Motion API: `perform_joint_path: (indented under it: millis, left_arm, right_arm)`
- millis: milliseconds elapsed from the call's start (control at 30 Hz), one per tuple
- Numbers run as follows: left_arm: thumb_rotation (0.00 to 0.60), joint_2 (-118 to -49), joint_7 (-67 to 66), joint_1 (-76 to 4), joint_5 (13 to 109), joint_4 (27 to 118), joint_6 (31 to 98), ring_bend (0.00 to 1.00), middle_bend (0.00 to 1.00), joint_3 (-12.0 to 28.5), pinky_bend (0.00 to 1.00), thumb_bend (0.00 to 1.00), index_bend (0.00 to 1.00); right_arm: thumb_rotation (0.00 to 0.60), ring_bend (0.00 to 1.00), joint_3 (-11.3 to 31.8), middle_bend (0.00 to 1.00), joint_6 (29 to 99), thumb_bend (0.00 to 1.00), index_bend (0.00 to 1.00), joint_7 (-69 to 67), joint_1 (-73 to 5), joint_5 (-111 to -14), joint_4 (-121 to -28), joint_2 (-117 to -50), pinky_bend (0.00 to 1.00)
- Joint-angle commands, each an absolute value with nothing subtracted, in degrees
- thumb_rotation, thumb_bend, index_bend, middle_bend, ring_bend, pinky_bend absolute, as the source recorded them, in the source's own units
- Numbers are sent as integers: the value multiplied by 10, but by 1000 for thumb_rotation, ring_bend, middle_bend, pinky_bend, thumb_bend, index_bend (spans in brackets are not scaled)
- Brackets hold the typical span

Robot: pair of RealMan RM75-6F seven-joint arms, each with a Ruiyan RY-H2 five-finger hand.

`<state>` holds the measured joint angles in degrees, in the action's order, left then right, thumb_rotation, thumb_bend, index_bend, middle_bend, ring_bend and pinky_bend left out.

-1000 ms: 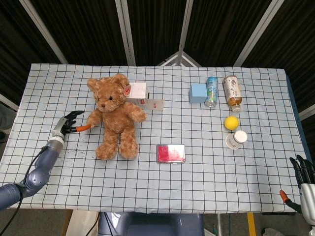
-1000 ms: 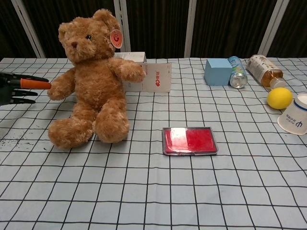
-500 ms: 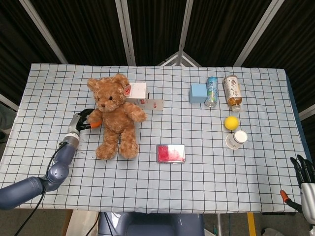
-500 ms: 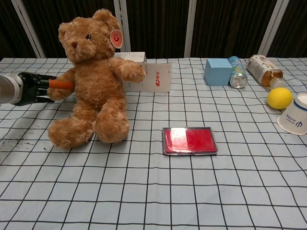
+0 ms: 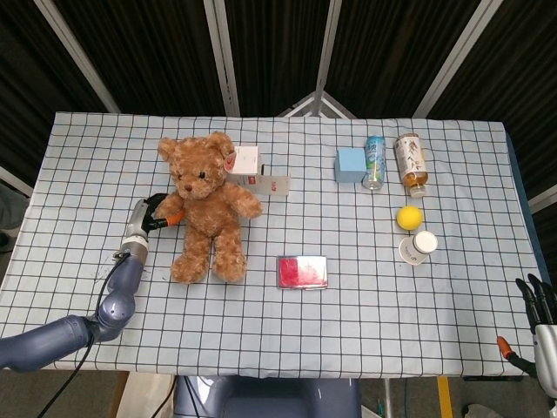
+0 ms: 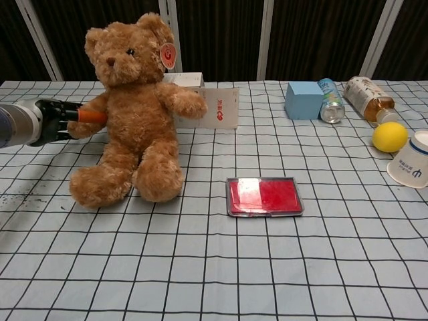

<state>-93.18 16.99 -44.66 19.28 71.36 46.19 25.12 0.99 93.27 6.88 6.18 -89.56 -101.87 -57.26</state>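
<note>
Brown plush teddy bear (image 5: pixel 207 205), seated at table's 10 o'clock, gripped at arm by left hand (image 5: pixel 153 215). Right hand (image 5: pixel 541 306) kept idle at 4 o'clock edge, fingers apart, empty.

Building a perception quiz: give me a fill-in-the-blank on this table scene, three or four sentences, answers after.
1. The left hand touches the arm of the ____ bear.
2. The flat case in front of the bear is ____ in colour.
3. The yellow ball lies beside a white ____.
4. The blue box lies next to a ____ on its side.

Missing words: teddy; red; cup; can
</note>
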Motion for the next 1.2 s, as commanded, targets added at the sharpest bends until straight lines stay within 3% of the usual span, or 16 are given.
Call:
perform_joint_path:
  millis: [33, 300, 733, 1200]
  left_arm:
    - [600, -944, 163, -449, 186, 706, 476, 15, 418, 260, 0, 505, 472]
    - [600, -965, 151, -447, 184, 708, 522, 38, 445, 291, 0, 536, 493]
    - [600, -973, 103, -452, 185, 737, 542, 39, 442, 316, 0, 540, 495]
    - [600, -990, 73, -439, 180, 705, 540, 39, 439, 306, 0, 539, 490]
  right_arm:
    - [600, 73, 10, 61, 932, 218, 44, 69, 61, -895, -1019, -573, 0]
    - [600, 73, 9, 61, 930, 217, 44, 71, 61, -896, -1020, -573, 0]
    - [600, 73, 8, 61, 927, 218, 44, 70, 60, -892, -1023, -572, 0]
    - [600, 73, 7, 61, 933, 217, 44, 66, 63, -896, -1026, -569, 0]
